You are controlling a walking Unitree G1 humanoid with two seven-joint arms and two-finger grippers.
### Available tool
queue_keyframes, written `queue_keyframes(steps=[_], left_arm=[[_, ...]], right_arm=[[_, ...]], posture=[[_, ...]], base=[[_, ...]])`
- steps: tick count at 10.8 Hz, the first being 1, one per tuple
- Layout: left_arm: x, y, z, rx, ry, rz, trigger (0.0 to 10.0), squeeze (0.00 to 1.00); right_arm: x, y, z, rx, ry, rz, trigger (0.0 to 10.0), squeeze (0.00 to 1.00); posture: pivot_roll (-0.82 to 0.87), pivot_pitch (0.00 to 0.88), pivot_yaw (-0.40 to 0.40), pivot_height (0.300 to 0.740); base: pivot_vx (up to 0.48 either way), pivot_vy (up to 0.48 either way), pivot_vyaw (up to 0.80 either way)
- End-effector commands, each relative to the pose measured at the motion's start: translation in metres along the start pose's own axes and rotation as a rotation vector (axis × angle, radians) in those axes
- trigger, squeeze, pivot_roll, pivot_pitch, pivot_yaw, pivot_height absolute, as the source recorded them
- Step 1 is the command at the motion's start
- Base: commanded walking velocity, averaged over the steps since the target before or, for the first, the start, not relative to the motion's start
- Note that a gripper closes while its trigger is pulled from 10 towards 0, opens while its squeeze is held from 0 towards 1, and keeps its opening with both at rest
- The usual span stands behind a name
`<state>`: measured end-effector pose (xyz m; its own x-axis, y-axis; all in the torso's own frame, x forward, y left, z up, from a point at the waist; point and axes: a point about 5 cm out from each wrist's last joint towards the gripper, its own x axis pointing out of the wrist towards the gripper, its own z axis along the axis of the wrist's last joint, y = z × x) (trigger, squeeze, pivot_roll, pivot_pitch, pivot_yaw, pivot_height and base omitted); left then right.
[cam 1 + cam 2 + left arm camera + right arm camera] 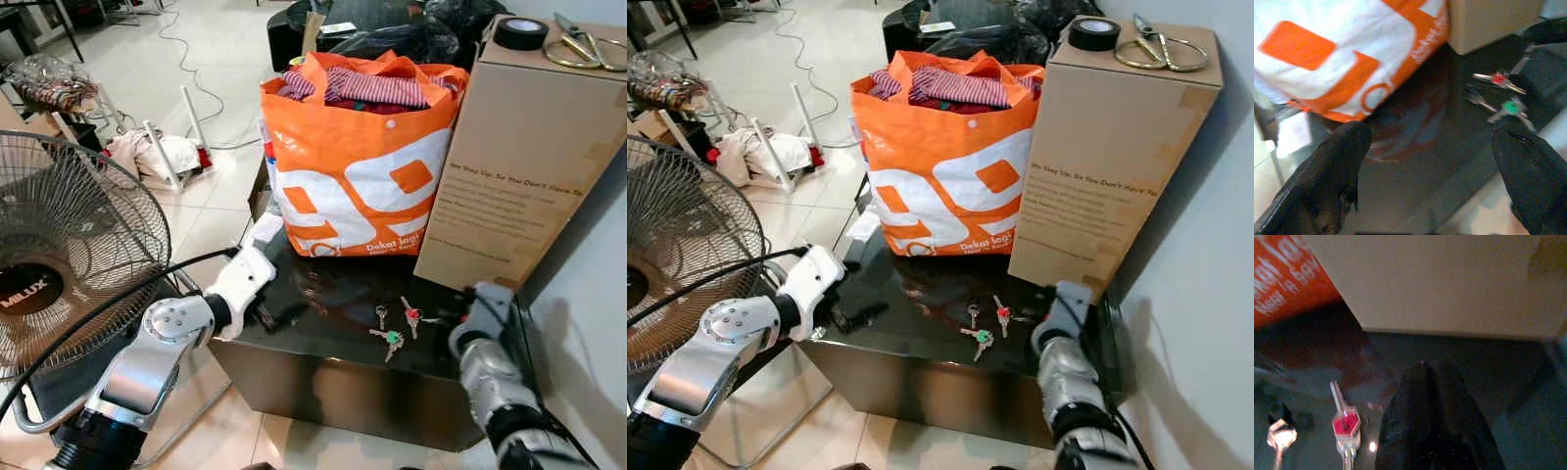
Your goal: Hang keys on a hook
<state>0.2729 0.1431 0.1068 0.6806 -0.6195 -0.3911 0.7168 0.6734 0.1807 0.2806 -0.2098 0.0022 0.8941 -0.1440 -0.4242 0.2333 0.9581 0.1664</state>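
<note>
The keys [395, 325] lie loose on the glossy black table [323, 343], near its front edge and a little toward the robot's right. There are several, lying apart from each other: one with a red head [1346, 423], one with a green head [1511, 106], and a plain silver one [381, 315]. Nothing grips them.

The right gripper [1436, 382] rests low over the tabletop just beside the keys, on their right side, with its two black fingers pressed together; the red-headed key lies just next to them without touching. The right arm [490, 362] reaches in from the front right corner of the table.

The left gripper [1430, 161] hangs at the table's left front edge, its fingers [1334, 171] spread wide apart and holding nothing, pointed across the dark surface toward the keys, which lie well apart from it.

Behind the keys stands an orange and white shopping bag [353, 176], stuffed with striped red cloth [377, 88]. Just beside it on the right stands a tall cardboard box [519, 157], and on the box's top lie a roll of black tape [520, 33] and a pair of scissors [583, 44].

To the left of the table stands a floor fan [69, 264] with a wire grille. Farther back, on the tiled floor [216, 59], are a heap of clothing [147, 155] and a trailing cable [186, 59].
</note>
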Motion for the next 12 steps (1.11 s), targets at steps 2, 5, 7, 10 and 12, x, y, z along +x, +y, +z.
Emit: queue_keyframes(steps=[2, 5, 7, 10, 12], left_arm=[[-0.004, 0.015, 0.001, -0.002, -0.028, 0.146, 10.0, 0.0], [-0.008, 0.013, 0.011, -0.032, -0.11, 0.274, 10.0, 0.0], [-0.012, 0.014, 0.014, -0.068, -0.139, 0.367, 10.0, 0.0], [-0.013, 0.016, 0.017, -0.081, -0.153, 0.435, 10.0, 0.0], [-0.01, 0.019, 0.02, -0.081, -0.154, 0.44, 10.0, 0.0]], right_arm=[[-0.005, 0.02, 0.031, 0.051, -0.185, 0.113, 0.0, 0.0], [-0.029, 0.038, 0.064, 0.041, -0.361, 0.212, 0.0, 0.0], [-0.049, 0.045, 0.08, 0.008, -0.411, 0.252, 7.8, 0.0], [-0.065, 0.048, 0.085, -0.049, -0.395, 0.244, 10.0, 0.0], [-0.068, 0.049, 0.088, -0.052, -0.396, 0.233, 10.0, 0.0]], posture=[[-0.05, 0.0, 0.086, 0.74], [-0.05, 0.0, 0.073, 0.74], [-0.06, 0.0, 0.076, 0.74], [-0.08, 0.0, 0.079, 0.74], [-0.1, 0.0, 0.098, 0.74]], base=[[0.0, 0.0, 0.0], [0.0, 0.0, 0.0], [0.0, 0.0, 0.0], [0.0, 0.0, 0.0], [0.0, 0.0, 0.0]])
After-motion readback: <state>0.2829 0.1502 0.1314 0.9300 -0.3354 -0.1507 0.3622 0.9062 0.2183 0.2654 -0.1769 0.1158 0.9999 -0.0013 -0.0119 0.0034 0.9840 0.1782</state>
